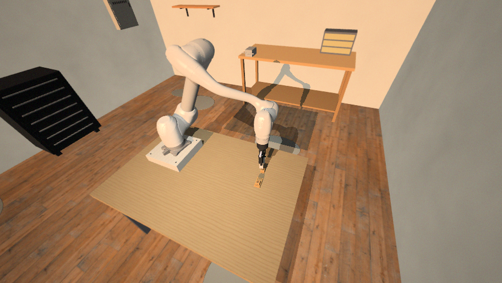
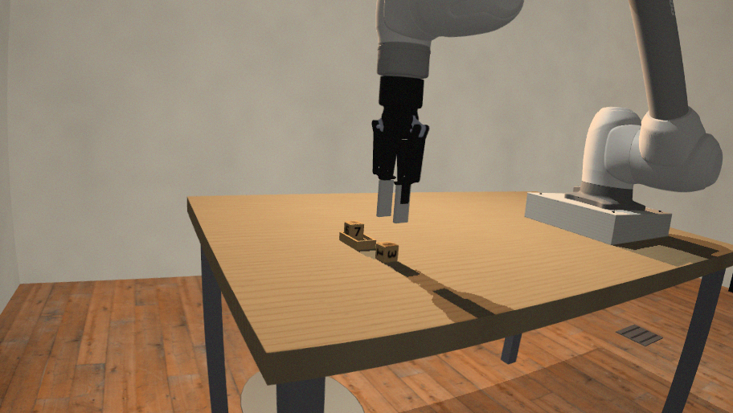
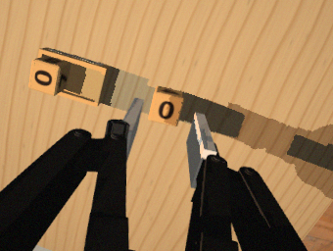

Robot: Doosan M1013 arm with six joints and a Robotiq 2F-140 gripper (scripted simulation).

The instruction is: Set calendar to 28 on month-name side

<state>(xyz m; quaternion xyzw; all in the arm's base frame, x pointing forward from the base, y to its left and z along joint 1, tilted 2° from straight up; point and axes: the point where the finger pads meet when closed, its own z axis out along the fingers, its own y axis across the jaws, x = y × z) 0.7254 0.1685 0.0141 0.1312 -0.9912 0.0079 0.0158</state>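
A small wooden tray [image 2: 358, 239] lies on the table and holds one number cube [image 2: 354, 228] at its far end. That cube shows 0 on top [image 3: 44, 77] and 7 on the side facing the exterior camera. The second cube [image 2: 387, 251] [image 3: 166, 109] sits on the table just beside the tray's empty end, with 0 on top and 3 on the side. My gripper [image 2: 392, 216] hangs above this loose cube, pointing down, clear of it. Its fingers stand a cube's width apart with nothing between them [image 3: 166, 116].
The arm's base block [image 2: 598, 218] stands at the table's right rear. The table edge runs well clear of the tray on the side away from the base [image 1: 302, 165]. A workbench [image 1: 298, 59] stands against the far wall.
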